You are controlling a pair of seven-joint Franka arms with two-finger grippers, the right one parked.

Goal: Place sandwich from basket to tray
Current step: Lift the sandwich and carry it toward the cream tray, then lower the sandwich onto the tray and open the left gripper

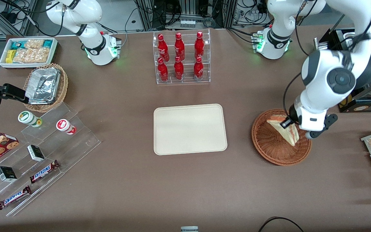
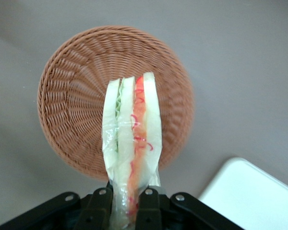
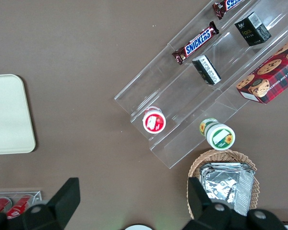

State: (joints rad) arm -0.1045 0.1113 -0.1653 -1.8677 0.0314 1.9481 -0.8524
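Gripper (image 1: 291,124): over the basket, on the side toward the working arm's end of the table; its two fingers (image 2: 100,207) are closed against the two flat faces of the sandwich, with only the wedge's thickness between them.
Sandwich (image 1: 285,129): triangular wedge in clear wrap, pinched at one end by the gripper; in the left wrist view (image 2: 133,139) its cut edge shows white bread layers with orange-red filling and a thin green strip. It is above the basket's bowl; whether its free end touches the weave cannot be told.
Basket (image 1: 271,145): round, reddish-brown wicker, on the table toward the working arm's end, well apart from the tray; nothing is seen in it (image 2: 77,96).
Tray (image 1: 190,129): cream-beige rectangle with rounded corners, flat on the table near its middle, bare; one corner appears in the left wrist view (image 2: 249,191).
Table (image 1: 204,187): brown surface carrying all items.
Bottle rack (image 1: 181,58): clear stand with six red bottles, farther from the front camera than the tray.
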